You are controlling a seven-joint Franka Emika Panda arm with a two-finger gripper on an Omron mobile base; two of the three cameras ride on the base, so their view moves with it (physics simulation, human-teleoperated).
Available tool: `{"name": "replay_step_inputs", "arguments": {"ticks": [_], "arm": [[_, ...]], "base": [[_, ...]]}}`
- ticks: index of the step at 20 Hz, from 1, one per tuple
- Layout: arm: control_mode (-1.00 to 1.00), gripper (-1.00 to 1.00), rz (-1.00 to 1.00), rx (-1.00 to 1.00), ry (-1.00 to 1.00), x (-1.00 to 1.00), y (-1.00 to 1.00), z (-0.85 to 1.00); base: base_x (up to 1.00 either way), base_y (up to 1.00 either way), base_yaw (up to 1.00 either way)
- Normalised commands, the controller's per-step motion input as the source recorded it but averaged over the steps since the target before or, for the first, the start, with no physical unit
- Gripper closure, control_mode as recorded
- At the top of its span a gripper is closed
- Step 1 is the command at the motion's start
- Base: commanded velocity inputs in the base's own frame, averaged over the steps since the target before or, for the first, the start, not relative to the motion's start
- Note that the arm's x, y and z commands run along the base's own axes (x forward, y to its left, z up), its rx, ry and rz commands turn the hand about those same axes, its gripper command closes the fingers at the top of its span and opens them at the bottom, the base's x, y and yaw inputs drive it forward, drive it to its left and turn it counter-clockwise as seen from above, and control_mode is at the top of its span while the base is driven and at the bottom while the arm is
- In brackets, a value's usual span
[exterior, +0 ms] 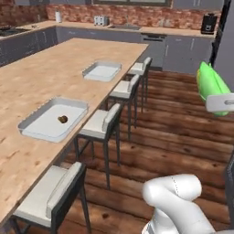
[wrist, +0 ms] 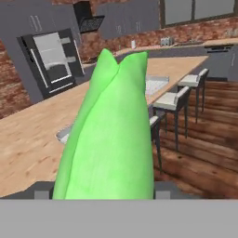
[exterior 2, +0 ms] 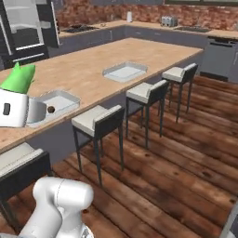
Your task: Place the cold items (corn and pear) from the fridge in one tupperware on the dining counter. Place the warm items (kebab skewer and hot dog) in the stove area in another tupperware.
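— Hand view first: what are you seeing between the fingers?

— I am watching the corn (wrist: 109,135) standing up from the gripper (wrist: 100,193), its green husk rising toward twelve o'clock. The jaws are clamping its base, one dark tip showing on each side.

— And from the base cameras?

— On the left base view the corn (exterior: 211,84) is hanging at three o'clock over the wood floor (exterior: 173,137), well apart from the dining counter (exterior: 41,82). On the right base view it (exterior 2: 19,76) is sitting at nine o'clock above the white hand.

— Where is the pear?

— I am seeing the pear (exterior: 62,119) lying in the near tupperware (exterior: 36,128), at nine o'clock on the left base view. A second tupperware (exterior: 103,77) is sitting farther along the counter, toward eleven. Stools (exterior: 103,125) are lining the counter edge.

— The fridge?

— Its open door and white interior are showing at ten o'clock in the hand view (wrist: 51,58).
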Motion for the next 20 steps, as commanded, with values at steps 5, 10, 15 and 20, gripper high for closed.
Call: {"name": "replay_step_inputs", "arguments": {"ticks": [5, 10, 15, 20], "arm": [[1.0, 1.0, 0.0, 0.0, 0.0, 0.0, 0.0, 0.0], [1.0, 1.0, 0.0, 0.0, 0.0, 0.0, 0.0, 0.0], [1.0, 1.0, 0.0, 0.0, 0.0, 0.0, 0.0, 0.0], [1.0, 1.0, 0.0, 0.0, 0.0, 0.0, 0.0, 0.0]], "base": [[1.0, -0.53, 0.7], [1.0, -0.48, 0.81], [1.0, -0.58, 0.73], [1.0, -0.56, 0.67]]}}
